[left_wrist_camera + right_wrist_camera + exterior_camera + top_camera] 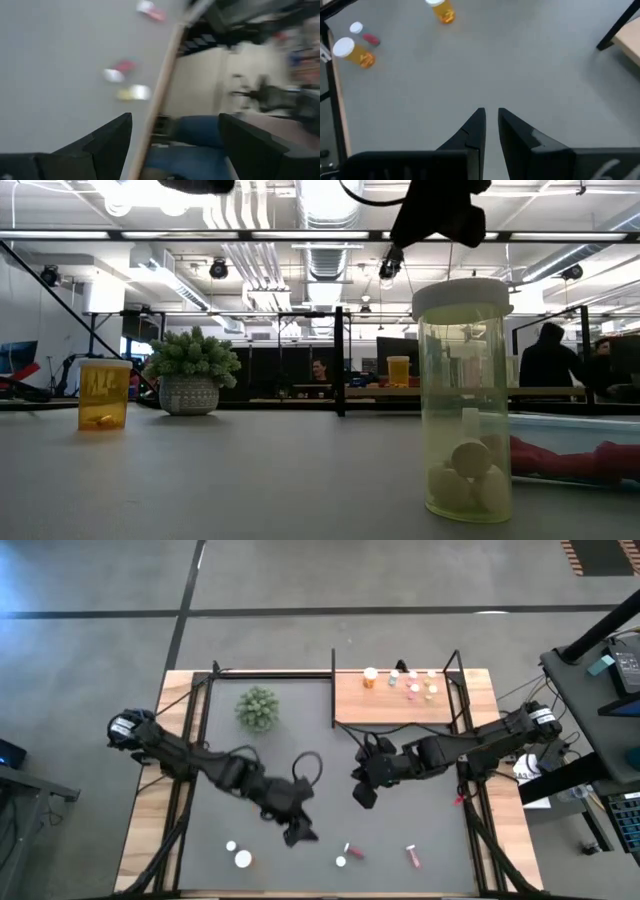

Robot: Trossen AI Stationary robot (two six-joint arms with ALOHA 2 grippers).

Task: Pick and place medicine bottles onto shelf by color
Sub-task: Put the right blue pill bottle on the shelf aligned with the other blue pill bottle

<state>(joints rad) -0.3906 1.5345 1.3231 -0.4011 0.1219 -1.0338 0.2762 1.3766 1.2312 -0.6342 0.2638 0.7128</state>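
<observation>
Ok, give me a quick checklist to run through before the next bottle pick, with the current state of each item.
1. Left gripper open and empty: ok, fingers spread with nothing between them.
2. Right gripper clear of bottles: ok, shut on nothing above bare tabletop.
3. Bottles left on the table to sort: ok, the orange bottle and the red vial sit near the front edge.
4. Free space on the shelf: ok, bottles cluster at its far side only.
5. Plant ball out of the path: ok, it stands back left.
6. Shelf bottles grouped by color: cannot tell.

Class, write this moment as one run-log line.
left gripper: open, empty, above table | right gripper: shut, empty | shelf: several bottles placed
</observation>
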